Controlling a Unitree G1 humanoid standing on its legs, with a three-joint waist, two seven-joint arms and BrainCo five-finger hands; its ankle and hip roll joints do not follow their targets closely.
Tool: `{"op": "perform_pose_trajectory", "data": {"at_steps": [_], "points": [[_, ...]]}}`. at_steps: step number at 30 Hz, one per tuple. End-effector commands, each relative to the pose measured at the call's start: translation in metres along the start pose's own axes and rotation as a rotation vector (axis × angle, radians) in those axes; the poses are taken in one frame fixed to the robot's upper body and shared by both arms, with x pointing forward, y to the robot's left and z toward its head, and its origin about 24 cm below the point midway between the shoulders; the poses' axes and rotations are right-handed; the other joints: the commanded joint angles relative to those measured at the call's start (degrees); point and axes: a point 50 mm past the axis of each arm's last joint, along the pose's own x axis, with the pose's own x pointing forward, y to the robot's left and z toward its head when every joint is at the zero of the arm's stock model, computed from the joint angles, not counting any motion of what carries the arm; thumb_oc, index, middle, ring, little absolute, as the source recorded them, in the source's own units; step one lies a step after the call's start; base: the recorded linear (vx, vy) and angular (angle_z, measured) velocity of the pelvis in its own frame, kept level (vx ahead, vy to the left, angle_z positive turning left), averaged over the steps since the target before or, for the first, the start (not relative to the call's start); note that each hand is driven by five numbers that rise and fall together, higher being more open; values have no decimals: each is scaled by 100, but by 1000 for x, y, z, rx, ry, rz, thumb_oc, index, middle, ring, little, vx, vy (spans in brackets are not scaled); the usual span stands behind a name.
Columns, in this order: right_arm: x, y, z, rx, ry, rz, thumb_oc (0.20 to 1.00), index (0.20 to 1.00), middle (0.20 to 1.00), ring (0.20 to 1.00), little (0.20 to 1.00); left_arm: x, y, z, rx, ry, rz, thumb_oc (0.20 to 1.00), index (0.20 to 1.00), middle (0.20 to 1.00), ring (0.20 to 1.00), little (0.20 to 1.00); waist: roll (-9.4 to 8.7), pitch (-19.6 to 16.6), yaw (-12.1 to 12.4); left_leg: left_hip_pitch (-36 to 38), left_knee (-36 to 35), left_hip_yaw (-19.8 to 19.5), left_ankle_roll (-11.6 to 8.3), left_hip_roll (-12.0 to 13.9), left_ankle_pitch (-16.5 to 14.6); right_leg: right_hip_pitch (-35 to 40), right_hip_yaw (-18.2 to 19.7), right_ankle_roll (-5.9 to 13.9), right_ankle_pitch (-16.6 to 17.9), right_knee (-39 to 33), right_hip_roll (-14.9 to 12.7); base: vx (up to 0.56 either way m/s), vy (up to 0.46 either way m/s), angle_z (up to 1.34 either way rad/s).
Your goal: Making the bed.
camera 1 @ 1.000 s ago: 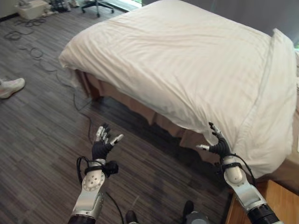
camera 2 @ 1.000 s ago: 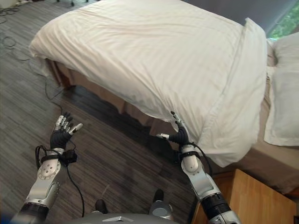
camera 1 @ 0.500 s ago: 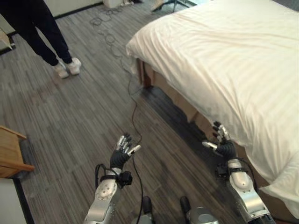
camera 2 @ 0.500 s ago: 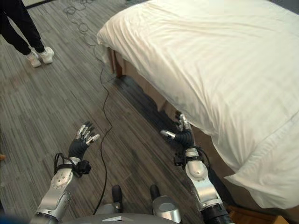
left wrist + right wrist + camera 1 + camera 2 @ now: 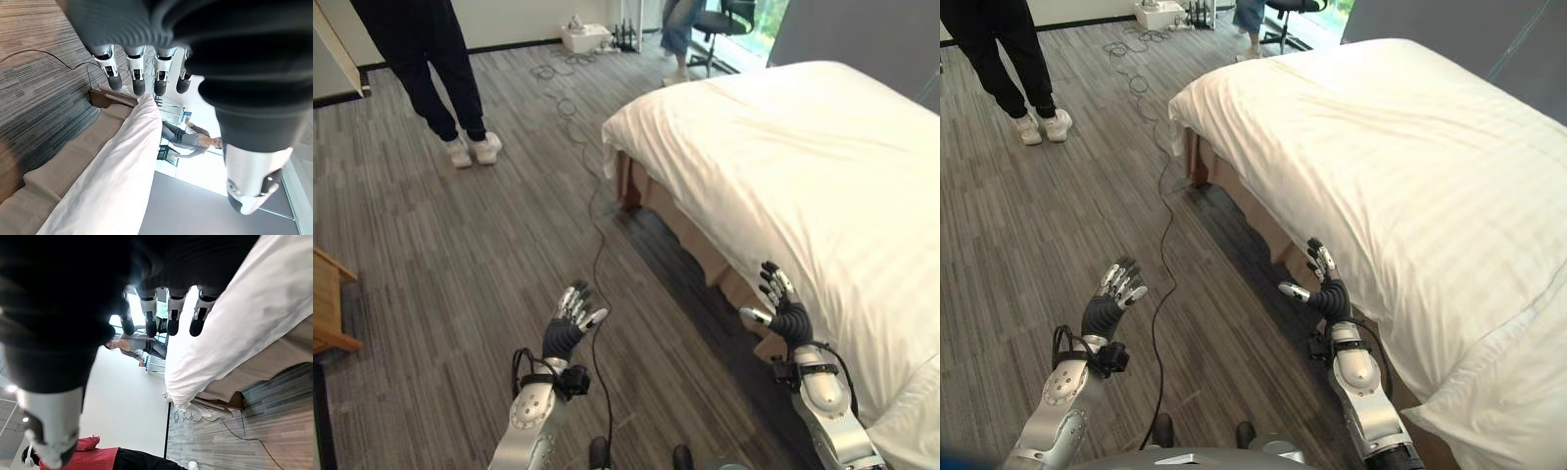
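Observation:
A bed with a white duvet point(image 5: 803, 176) fills the right half of both eye views; the duvet's edge point(image 5: 1332, 225) hangs over a tan bed skirt point(image 5: 705, 259). My right hand point(image 5: 787, 315) is raised, open, fingers straight, just beside the hanging duvet edge and not holding it. Over the wood floor my left hand point(image 5: 568, 328) is up too, open, well left of the bed. The duvet point(image 5: 244, 323) also shows past the right hand's fingers point(image 5: 171, 313) in the right wrist view, and past the left hand's fingers point(image 5: 137, 78) in the left wrist view.
A person in dark trousers and white shoes point(image 5: 470, 147) stands on the floor at the upper left. Another person stands by an office chair point(image 5: 720, 24) beyond the bed's foot. A black cable point(image 5: 597, 235) runs along the floor. A wooden piece of furniture point(image 5: 328, 313) is at the left edge.
The camera has swung further towards the foot of the bed, bringing the room's far end and the standing person more into view. Both hands stay raised and open.

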Motion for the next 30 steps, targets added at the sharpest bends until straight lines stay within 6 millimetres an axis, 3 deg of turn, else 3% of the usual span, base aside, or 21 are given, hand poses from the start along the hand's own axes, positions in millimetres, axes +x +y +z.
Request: {"op": "perform_pose_trajectory", "data": {"at_steps": [1,8,30], "points": [[10,-1,20,52,-112,-11,1000,1000,1000,1000,1000,10,-1,27,-7,-138,-30,1000,1000,1000,1000,1000,-41,7,172,534,71,293,113,-213,-674,-348,-537,413,477,317,-290,41,-8,1],[6,-2,13,151,-78,-35,1000,1000,1000,1000,1000,8,1,20,-37,-104,-15,1000,1000,1000,1000,1000,-18,-61,148,617,71,349,105,-177,-703,-313,-531,384,405,271,-262,6,-1,0],[8,3,13,100,-66,8,1000,1000,1000,1000,1000,6,-4,12,-125,-64,-19,1000,1000,1000,1000,1000,58,44,126,772,71,412,124,-151,-765,-260,-475,340,273,355,-229,1,0,0]]}}
